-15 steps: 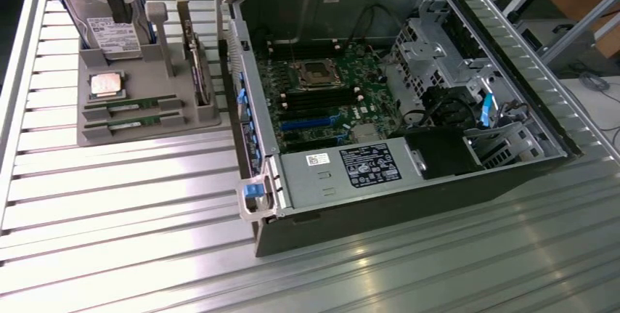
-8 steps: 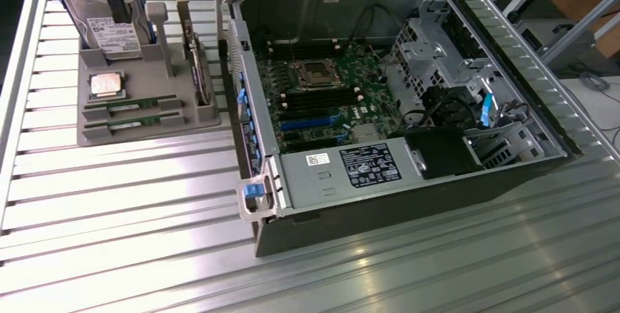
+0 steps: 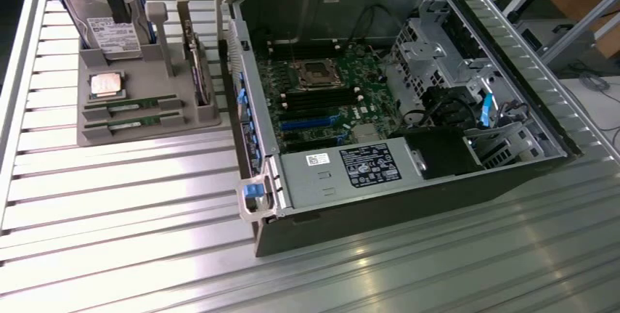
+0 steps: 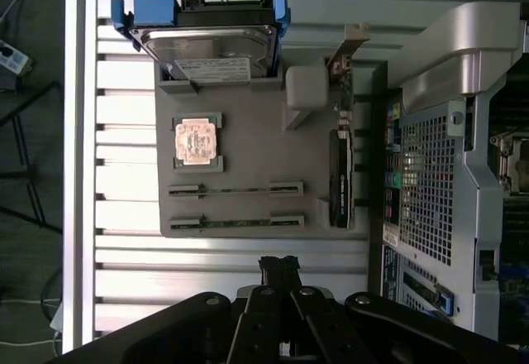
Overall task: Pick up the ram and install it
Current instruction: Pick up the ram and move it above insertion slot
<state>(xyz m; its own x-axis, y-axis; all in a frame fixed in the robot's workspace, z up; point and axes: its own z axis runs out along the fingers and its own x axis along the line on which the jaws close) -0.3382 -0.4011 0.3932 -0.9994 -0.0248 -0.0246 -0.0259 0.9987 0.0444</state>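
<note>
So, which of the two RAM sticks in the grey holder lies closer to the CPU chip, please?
The ram stick beside the CPU chip; the other stick lies at the holder's edge.

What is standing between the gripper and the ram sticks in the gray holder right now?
Nothing visible. The shut gripper hangs above the gray holder. The ram stick and its twin lie uncovered in their slots, with the hard drive, CPU and card standing apart from them.

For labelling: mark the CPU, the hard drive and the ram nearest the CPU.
CPU [image 4: 196,141], wrist view, middle of its top.
Hard drive [image 4: 213,69], wrist view, white label.
Ram nearest the CPU [image 4: 235,189], wrist view, mid edge.
</note>
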